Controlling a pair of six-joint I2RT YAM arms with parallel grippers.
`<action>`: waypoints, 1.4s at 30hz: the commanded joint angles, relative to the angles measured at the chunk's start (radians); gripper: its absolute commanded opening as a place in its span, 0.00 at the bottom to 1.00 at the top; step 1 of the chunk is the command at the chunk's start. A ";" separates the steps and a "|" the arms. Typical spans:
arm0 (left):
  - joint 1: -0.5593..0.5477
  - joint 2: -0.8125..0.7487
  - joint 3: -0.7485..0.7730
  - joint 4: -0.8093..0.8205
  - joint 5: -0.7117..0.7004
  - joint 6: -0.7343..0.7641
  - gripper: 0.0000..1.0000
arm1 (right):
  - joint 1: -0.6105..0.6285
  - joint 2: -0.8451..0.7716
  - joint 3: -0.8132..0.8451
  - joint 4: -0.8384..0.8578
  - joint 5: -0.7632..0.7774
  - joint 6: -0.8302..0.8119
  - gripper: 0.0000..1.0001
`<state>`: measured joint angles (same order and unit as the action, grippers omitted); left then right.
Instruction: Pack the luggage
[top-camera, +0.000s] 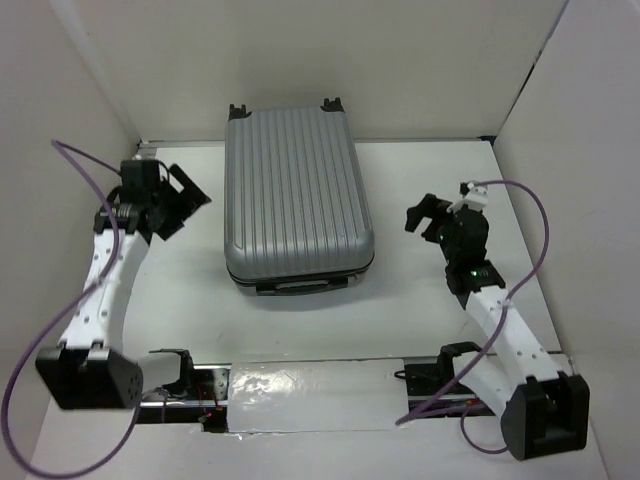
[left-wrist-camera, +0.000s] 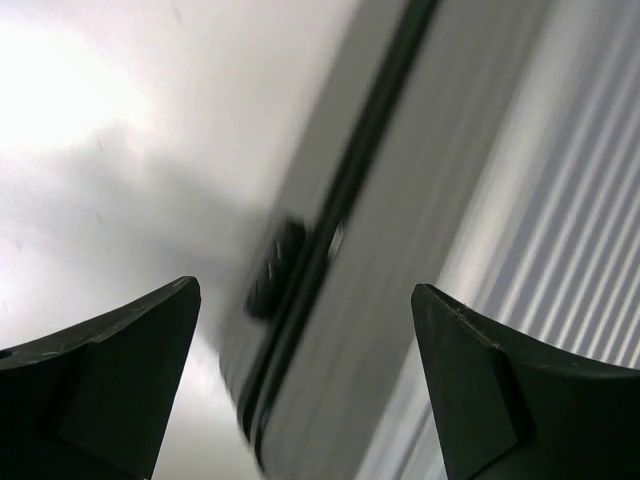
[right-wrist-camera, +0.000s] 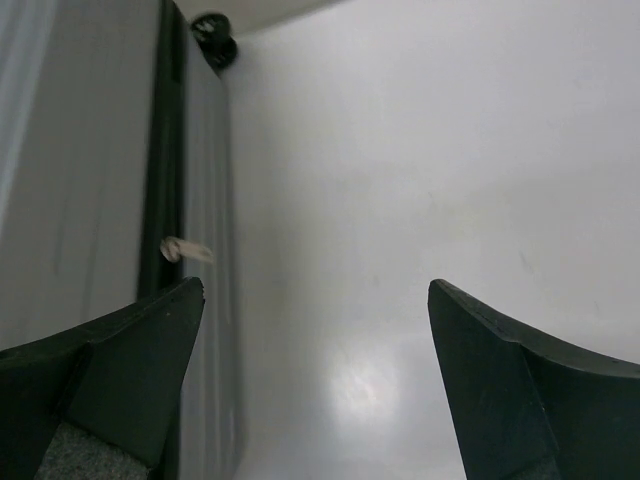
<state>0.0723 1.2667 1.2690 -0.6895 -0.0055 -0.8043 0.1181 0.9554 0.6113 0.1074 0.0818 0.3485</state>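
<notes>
- You will find the luggage (top-camera: 297, 195) in the centre of the overhead view. It lies flat and shut on the white table (top-camera: 400, 300), ribbed silver shell up.
- Its two black wheels (top-camera: 238, 110) sit at the top end of the frame, by the back wall. Its black-trimmed lower end faces the arm bases.
- Your left gripper (top-camera: 190, 210) is at the left of the frame, beside the luggage's long side and apart from it. Bare table lies between them.
- In the left wrist view the two dark fingers (left-wrist-camera: 110, 370) stand wide apart with nothing between them. Past them you see the luggage's side wall, its black seam and a small black stud (left-wrist-camera: 275, 268) on the seam. The view is blurred there.
- Your right gripper (top-camera: 418, 215) is at the right of the frame, level with the luggage's lower half and near it without touching.
- In the right wrist view its fingers stand wide apart and hold nothing. The luggage's side fills the left of that frame, with a pale zip pull (right-wrist-camera: 187, 250) on the black seam and one wheel at the top.
- A purple cable (top-camera: 75, 300) loops off each arm.
</notes>
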 joint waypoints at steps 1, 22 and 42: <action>-0.077 -0.146 -0.141 -0.132 -0.057 -0.065 1.00 | 0.002 -0.136 -0.048 -0.129 0.079 0.031 1.00; -0.243 -0.630 -0.500 -0.270 0.226 -0.124 0.85 | 0.170 -0.178 -0.056 -0.410 -0.057 0.069 0.92; -0.717 -0.066 -0.310 -0.004 -0.084 -0.312 0.95 | 0.292 0.002 -0.029 -0.219 0.156 0.081 0.92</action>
<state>-0.6815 1.1645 0.9710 -0.7437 -0.0616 -1.0882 0.4015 0.9283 0.5457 -0.2131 0.1734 0.4477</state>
